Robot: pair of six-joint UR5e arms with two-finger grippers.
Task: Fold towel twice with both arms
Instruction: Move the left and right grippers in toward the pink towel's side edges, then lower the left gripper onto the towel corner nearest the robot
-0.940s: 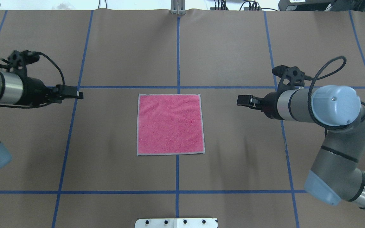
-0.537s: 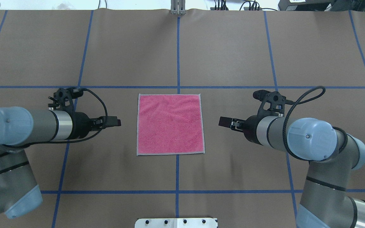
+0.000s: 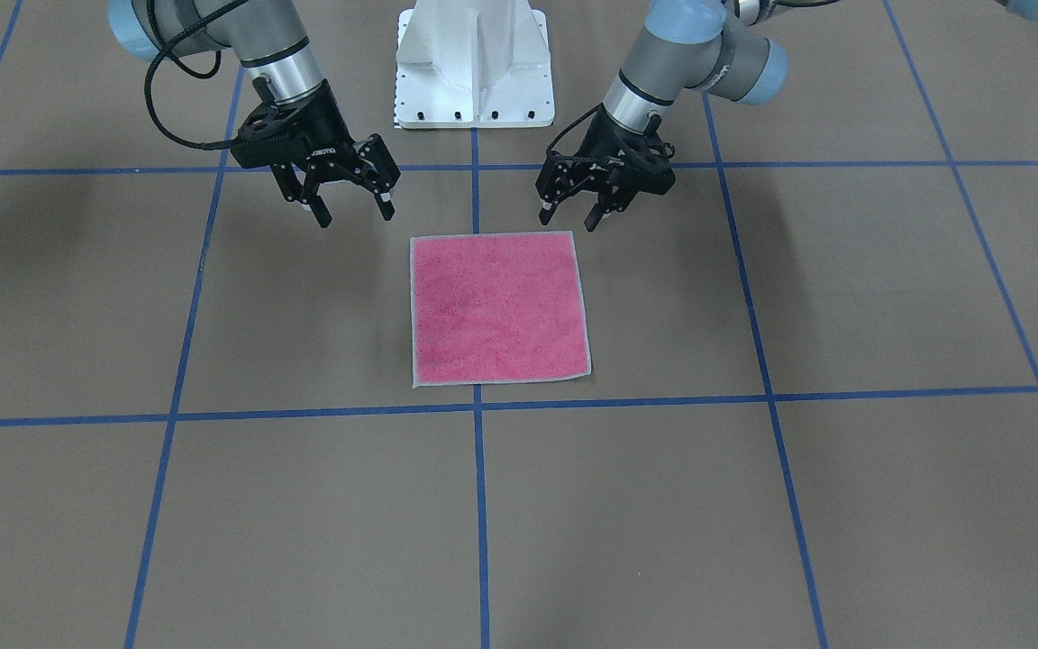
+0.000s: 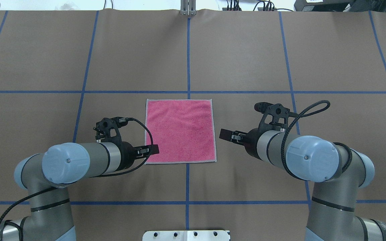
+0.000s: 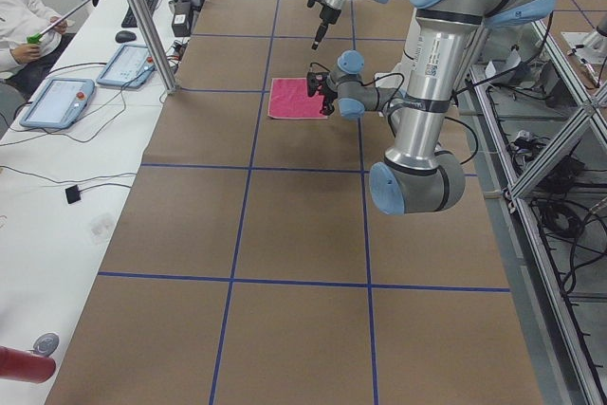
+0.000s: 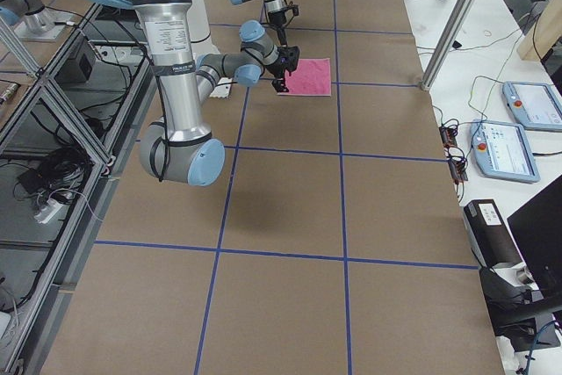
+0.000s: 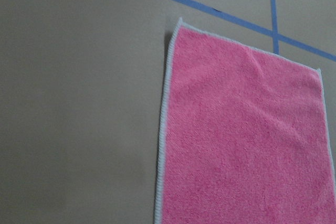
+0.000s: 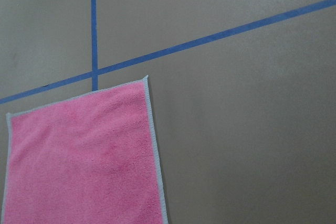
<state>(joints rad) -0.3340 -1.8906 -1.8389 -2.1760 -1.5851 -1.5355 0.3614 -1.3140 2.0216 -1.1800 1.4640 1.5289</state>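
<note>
A wide table covered in brown paper (image 4: 246, 50) is marked into large squares by blue tape lines (image 4: 188, 53). A white pedestal base (image 3: 474, 63) stands at its robot-side edge, midway between the arms.

The left grey-silver jointed arm with light-blue joint caps (image 4: 79, 164) reaches in from the left. The matching right arm (image 4: 313, 160) reaches in from the right. Both point inward toward the middle of the table.

The small square terry towel (image 4: 179, 130) lies flat and unfolded at the table's centre. Its pink face is up, and a light grey stitched edge runs all round it. It sits across the central tape line, with its far edge just short of the crossing line. Faint ripples show in the pile toward that far edge, and its far corners turn up slightly off the paper.

The left arm's black two-finger gripper (image 3: 567, 216) hangs over the towel's near left corner, its fingers spread apart and holding nothing. The right arm's black two-finger gripper (image 3: 355, 212) hangs just beside the towel's right edge, a little nearer the robot than the middle of that edge. Its fingers are likewise spread wide and empty. Neither gripper touches the cloth.
</note>
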